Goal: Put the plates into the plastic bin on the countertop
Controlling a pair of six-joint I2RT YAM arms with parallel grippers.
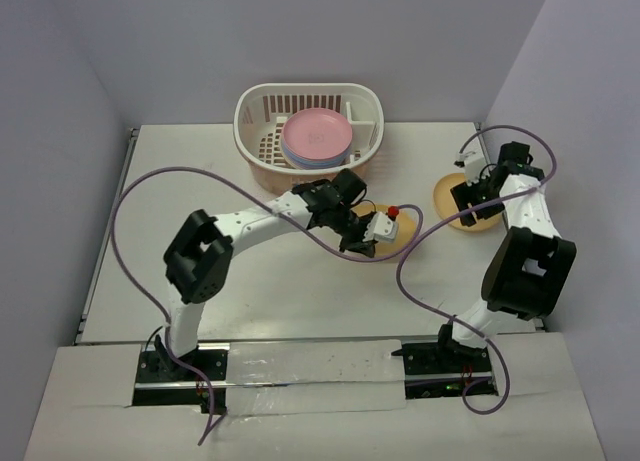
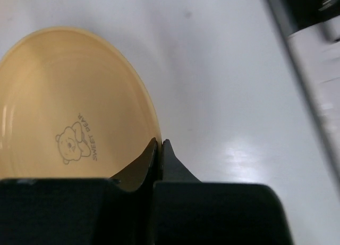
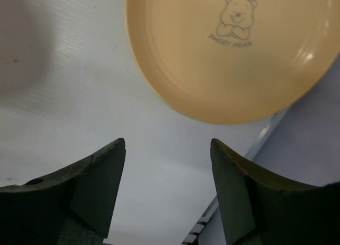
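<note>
- The plastic bin (image 1: 255, 116) stands at the back of the countertop (image 1: 280, 291); inside it a pink plate (image 1: 317, 133) lies flat on top of a small stack, with a lilac rim showing under it
- In front of the bin, slightly to its right, hangs the centre yellow plate (image 2: 64, 85), off the countertop, bear mark up; the left gripper (image 2: 159, 148) has its jaws pinched together on that plate's rim
- Further right of the bin sits the side yellow plate (image 3: 228, 59), near the wall; the right gripper (image 3: 167, 144) hangs just short of it, jaws spread wide and holding nothing
</note>
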